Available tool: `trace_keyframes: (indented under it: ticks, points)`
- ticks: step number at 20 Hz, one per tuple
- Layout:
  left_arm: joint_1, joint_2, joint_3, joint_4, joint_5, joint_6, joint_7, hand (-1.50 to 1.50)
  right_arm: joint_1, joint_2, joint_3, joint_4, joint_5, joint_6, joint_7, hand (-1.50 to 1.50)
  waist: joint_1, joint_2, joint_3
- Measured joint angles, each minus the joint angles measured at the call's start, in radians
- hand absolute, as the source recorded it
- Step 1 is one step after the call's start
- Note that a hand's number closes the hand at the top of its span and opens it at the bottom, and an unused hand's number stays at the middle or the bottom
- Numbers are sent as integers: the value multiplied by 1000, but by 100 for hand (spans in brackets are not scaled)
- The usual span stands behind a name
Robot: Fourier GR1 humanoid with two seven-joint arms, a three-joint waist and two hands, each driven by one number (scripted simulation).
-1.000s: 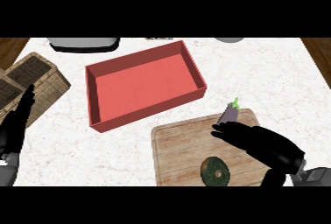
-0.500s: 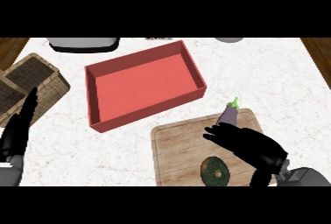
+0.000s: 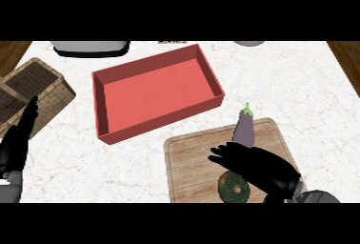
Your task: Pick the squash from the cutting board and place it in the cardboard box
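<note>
No readable text, labels, brands, numbers or signs anywhere. Small dark smudge at tabletop [image 3: 175, 143] far edge, 12 o'clock, too blurred to read. Red box [image 3: 156, 97], cutting board [image 3: 193, 162], wicker basket [image 3: 35, 93] at 9 o'clock: all unmarked.

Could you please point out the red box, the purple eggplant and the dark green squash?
Red open box [image 3: 105, 107]: head view, left wall.
Purple eggplant [image 3: 245, 129]: head view, mid-body.
Dark green round squash [image 3: 234, 190]: head view, exposed top.

One red box [image 3: 155, 95], one cutting board [image 3: 193, 162], one eggplant [image 3: 245, 129], one squash [image 3: 233, 189].
</note>
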Motion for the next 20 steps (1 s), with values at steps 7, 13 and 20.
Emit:
trace_keyframes:
  ticks: [7, 13, 20]
  points:
    - [-13, -25, 32, 15, -33, -27, -10, 0, 46, 22, -2, -70, 20, 42, -27, -150, -1, 0, 0]
    - [-18, -26, 59, 5, -44, -56, -1, 0, 67, 36, 25, -90, 91, 79, 25, -150, -1, 0, 0]
    - [-13, -57, 65, -22, -74, -59, 17, 0, 69, 111, 68, -4, 185, 39, 85, 150, 1, 0, 0]
